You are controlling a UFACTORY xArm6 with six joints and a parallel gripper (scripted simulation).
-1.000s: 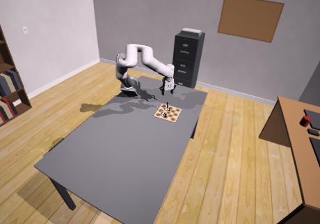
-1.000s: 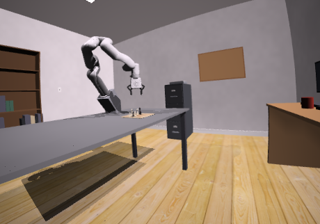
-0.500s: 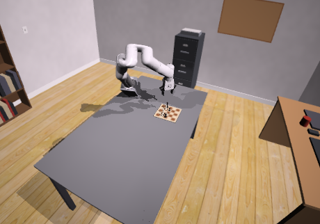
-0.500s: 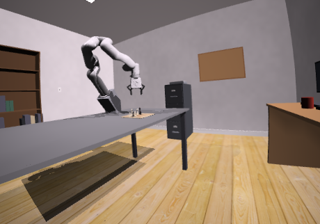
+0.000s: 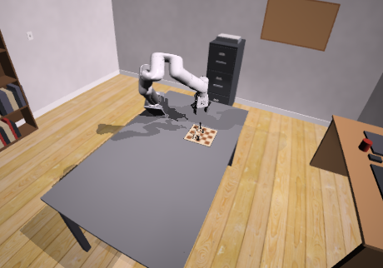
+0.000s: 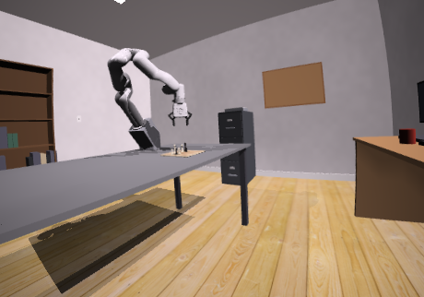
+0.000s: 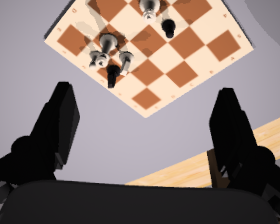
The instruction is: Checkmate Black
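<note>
A small chessboard (image 5: 211, 135) (image 6: 196, 152) (image 7: 188, 42) lies on the grey table (image 5: 125, 178) (image 6: 69, 179) near its far right edge. Several white and black pieces stand on it. A cluster of white pieces (image 7: 108, 43) with a black piece (image 7: 113, 75) stands at the left. My gripper (image 5: 201, 109) (image 6: 180, 123) (image 7: 144, 102) is open and empty. It hangs well above the table, over the board's side away from the arm's base.
The table's edge and the wood floor (image 7: 175, 172) show below the board in the wrist view. A dark filing cabinet (image 5: 225, 70) (image 6: 235, 142) stands behind the table. A wooden desk (image 5: 362, 178) with a red mug (image 5: 365, 145) (image 6: 407, 136) is at the right.
</note>
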